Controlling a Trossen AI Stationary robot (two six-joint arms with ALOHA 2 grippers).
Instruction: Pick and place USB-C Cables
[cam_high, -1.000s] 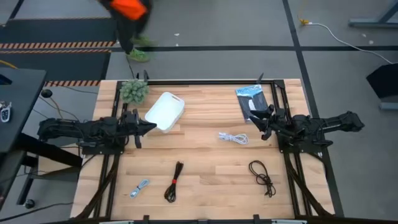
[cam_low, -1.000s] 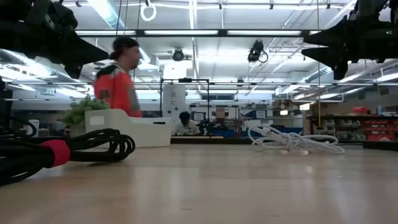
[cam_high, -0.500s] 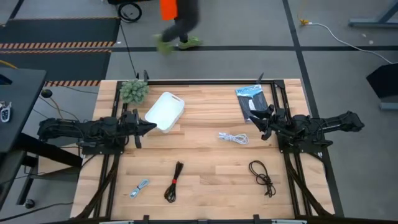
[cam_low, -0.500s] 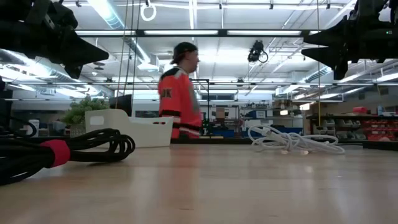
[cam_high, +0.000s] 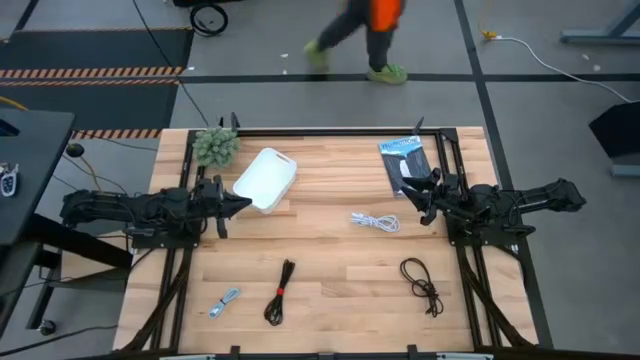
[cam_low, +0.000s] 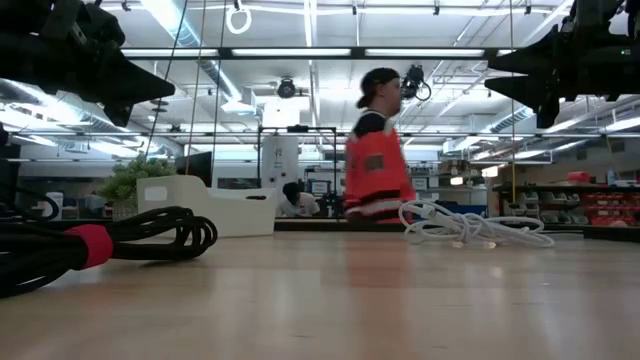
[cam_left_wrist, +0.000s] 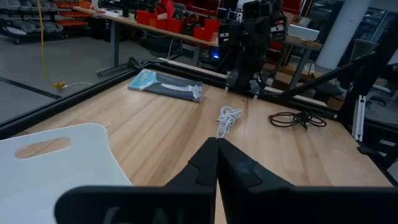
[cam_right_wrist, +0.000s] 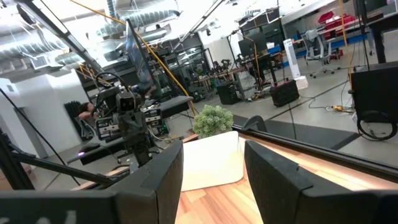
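Four cables lie on the wooden table. The white coil (cam_high: 375, 221) (cam_left_wrist: 229, 118) (cam_low: 465, 225) sits right of centre. A thin black loose coil (cam_high: 422, 284) (cam_left_wrist: 298, 118) lies near the right front. The black bundle with a red tie (cam_high: 280, 292) (cam_low: 100, 245) and the short silver-grey cable (cam_high: 225, 301) rest by the near edge. My left gripper (cam_high: 246, 203) (cam_left_wrist: 216, 142) hovers shut at the left side, beside the white bin. My right gripper (cam_high: 422, 197) (cam_right_wrist: 212, 149) hovers open at the right side, clear of the white coil.
A white bin (cam_high: 265, 179) (cam_right_wrist: 211, 158) stands at the far left, with a small green plant (cam_high: 215, 146) behind it. A flat blue-and-black packet (cam_high: 405, 160) (cam_left_wrist: 166, 85) lies at the far right. A person in an orange top (cam_low: 378, 170) walks beyond the far edge.
Both arms have kept still and no cable has moved. The person in orange has walked past the table's far edge from the left side toward the right.
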